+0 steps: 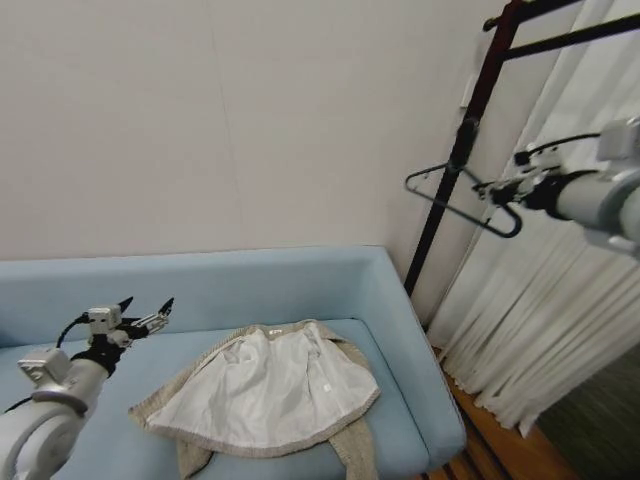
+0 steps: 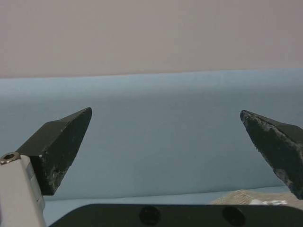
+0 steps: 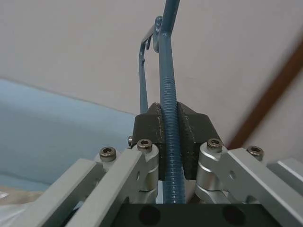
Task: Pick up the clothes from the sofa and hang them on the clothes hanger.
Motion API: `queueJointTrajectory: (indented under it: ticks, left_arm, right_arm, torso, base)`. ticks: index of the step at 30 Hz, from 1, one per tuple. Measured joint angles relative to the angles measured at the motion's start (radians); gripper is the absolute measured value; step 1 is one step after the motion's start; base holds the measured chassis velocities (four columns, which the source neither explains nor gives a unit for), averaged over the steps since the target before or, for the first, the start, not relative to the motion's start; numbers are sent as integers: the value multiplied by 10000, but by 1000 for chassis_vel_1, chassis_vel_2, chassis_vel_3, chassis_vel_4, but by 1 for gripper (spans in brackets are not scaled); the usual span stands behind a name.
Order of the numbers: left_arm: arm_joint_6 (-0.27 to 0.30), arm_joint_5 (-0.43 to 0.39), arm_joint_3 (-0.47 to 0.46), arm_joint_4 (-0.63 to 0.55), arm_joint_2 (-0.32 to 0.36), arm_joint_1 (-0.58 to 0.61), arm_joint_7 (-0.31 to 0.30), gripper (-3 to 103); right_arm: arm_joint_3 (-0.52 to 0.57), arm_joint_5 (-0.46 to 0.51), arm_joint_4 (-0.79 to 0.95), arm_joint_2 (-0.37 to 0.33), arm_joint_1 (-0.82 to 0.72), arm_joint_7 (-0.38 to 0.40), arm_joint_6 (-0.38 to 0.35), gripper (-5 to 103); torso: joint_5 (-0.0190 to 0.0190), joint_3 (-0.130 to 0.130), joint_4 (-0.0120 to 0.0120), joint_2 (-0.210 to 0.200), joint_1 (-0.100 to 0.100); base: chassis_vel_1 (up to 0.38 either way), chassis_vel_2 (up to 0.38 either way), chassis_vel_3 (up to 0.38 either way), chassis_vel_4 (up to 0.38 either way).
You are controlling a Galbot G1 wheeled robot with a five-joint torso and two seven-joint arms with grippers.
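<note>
The task is at an early stage, as I judge it: the jacket (image 1: 270,390) lies spread open on the seat of the sofa (image 1: 300,280), lining upward, not yet lifted and on no hanger; what looks settled is the hanger (image 1: 447,196) itself, which the right gripper (image 1: 503,190) holds in the air by the dark pole of the rack (image 1: 455,160), well above the sofa's right end, though I cannot tell whether hanger and pole touch; the right wrist view shows its jaws clamped on the hanger's ribbed bar (image 3: 169,71) with no gap; the left gripper (image 1: 148,303) hovers over the left part of the seat, fingers spread wide and nothing between them; the jacket lies to its right and a little lower, near but apart; in the left wrist view a beige edge of it (image 2: 241,196) peeps in beside one finger, while the gripper faces the sofa's backrest. Left to do: take hold of the jacket, bring it to the hanger, dress it on, and hang it on the rack; nearly all of the work remains.
</note>
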Motion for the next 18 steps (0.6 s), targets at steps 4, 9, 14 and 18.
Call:
queueJointTrajectory:
  ticks: [4,9,14,18]
  left_arm:
    - [-273,322,228,575,-16,-68,4,100]
    - [-415,584,490,773,-189,-139,67,100]
    - [-436,707,1101,913,-17,-441,184,100]
    - [-600,807,1253,1112,138,-298,363,100]
  right_arm:
    - [-18,-1452,-732,839,-1177,-1901,1589,8]
    - [925,-1871,-1353,2253,-3241,-2018,2533,8]
    - [2999,-2308,-1063,2646,-6289,-2172,2970,8]
    - [4648,-2991,-926,2704,-8817,-3011,3201,8]
  torso:
    - [-2,1,1,0,1]
    - [-4,4,14,-3,4]
    - [-3,1,-9,-3,4]
    - [10,1,-3,-3,2]
  base:
    - [0,0,0,0]
    - [0,0,0,0]
    - [0,0,0,0]
    - [0,0,0,0]
